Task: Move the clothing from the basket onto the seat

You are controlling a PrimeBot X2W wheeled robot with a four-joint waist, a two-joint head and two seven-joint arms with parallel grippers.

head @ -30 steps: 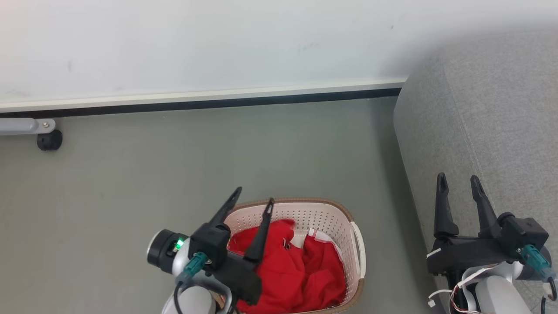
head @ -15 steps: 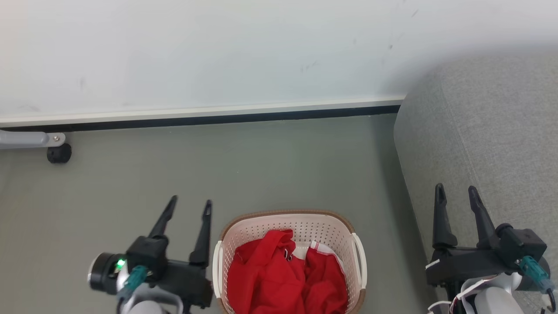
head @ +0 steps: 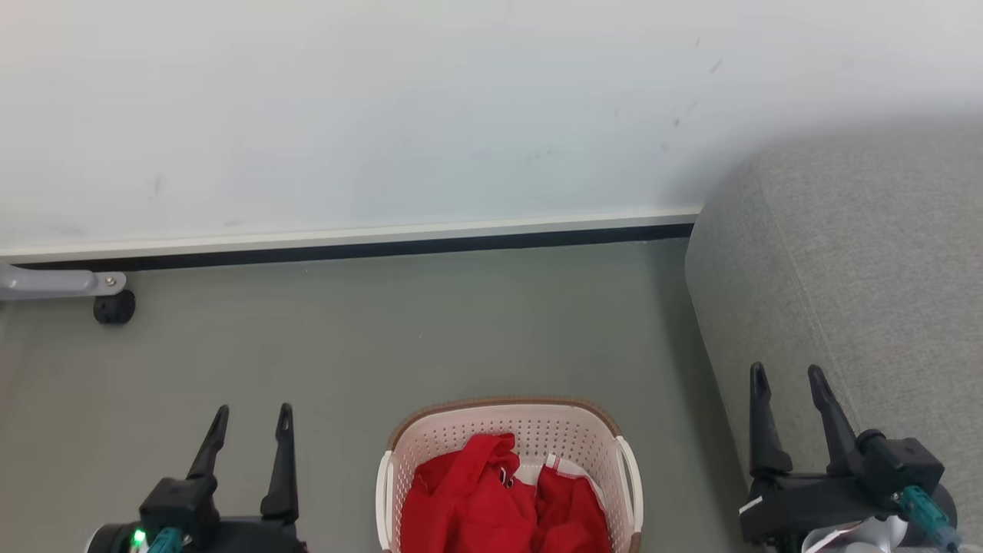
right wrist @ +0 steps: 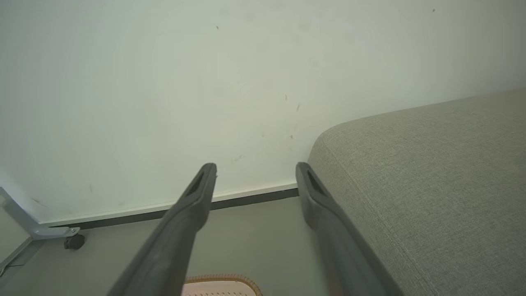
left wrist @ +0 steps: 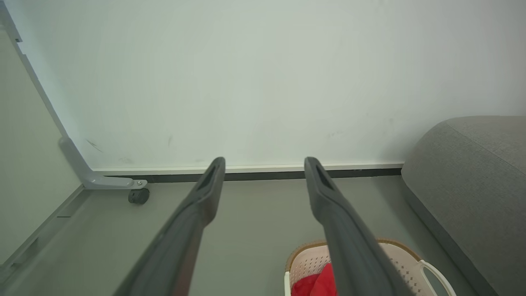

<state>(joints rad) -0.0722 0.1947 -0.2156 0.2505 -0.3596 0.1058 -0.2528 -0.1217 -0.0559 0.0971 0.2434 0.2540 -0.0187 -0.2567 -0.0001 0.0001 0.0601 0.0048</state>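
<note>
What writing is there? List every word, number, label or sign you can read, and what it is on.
None can be read. The red clothing in the basket shows white trim but no legible print; the seat and the wall carry none.

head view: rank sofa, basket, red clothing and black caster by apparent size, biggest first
1. sofa, largest even though the frame crops it.
2. basket, bottom edge cropped.
3. clothing, lying inside the basket, so smaller.
4. caster, by far the smallest. It also sits farther back.
</note>
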